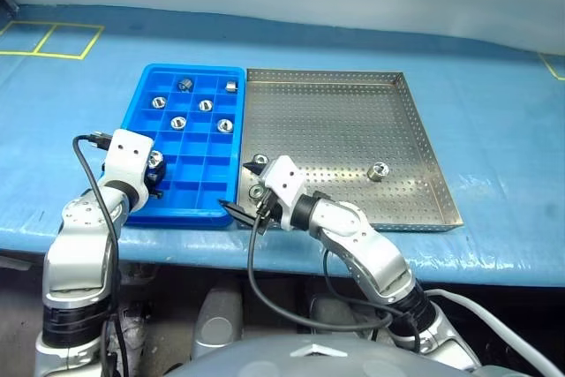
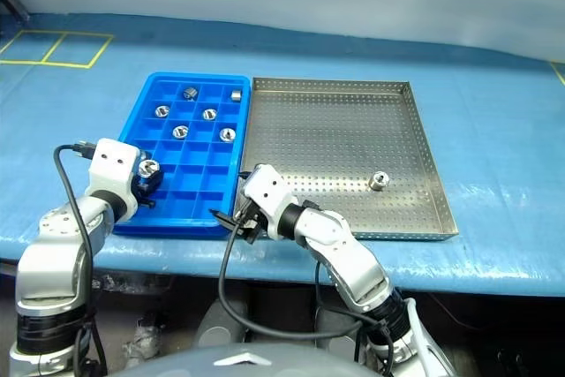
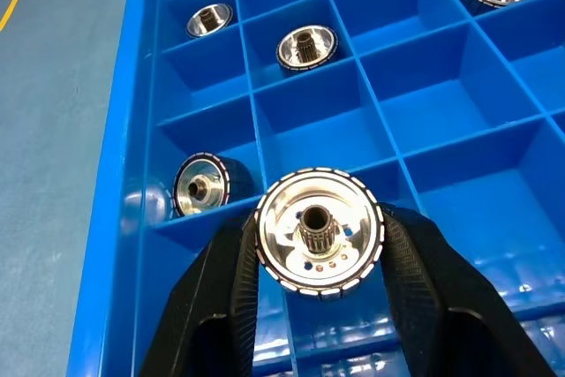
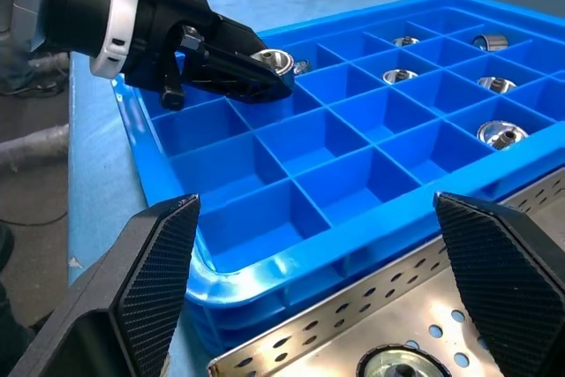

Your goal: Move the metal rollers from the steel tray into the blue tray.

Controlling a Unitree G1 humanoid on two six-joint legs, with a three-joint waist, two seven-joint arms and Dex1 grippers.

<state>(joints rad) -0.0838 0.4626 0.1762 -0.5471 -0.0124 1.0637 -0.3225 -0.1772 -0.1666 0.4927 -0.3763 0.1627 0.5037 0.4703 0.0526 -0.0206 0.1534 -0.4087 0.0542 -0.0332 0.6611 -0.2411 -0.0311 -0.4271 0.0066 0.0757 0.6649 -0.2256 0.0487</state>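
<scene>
Placing is the step now. The left gripper (image 3: pixel 320 306) pinches a shiny round metal roller (image 3: pixel 319 230) over the bright blue plastic tray (image 1: pixel 141 94) at the lower left. It should let go over an empty box next. The right gripper (image 4: pixel 322 284) is wide open above more rollers (image 1: pixel 380 170) in the grey steel tray (image 1: pixel 415 121).

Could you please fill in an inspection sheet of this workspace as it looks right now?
Surface: blue-covered table.
Job's things: blue tray left of and beside steel tray; several metal rollers in blue compartments, others on the steel tray.
Clutter: nothing seen.
Grippers: left gripper shut on a roller above the blue tray; right gripper open over the trays' near edges.
Cables: black cables along both arms.
Surroundings: yellow lines on the table.
</scene>
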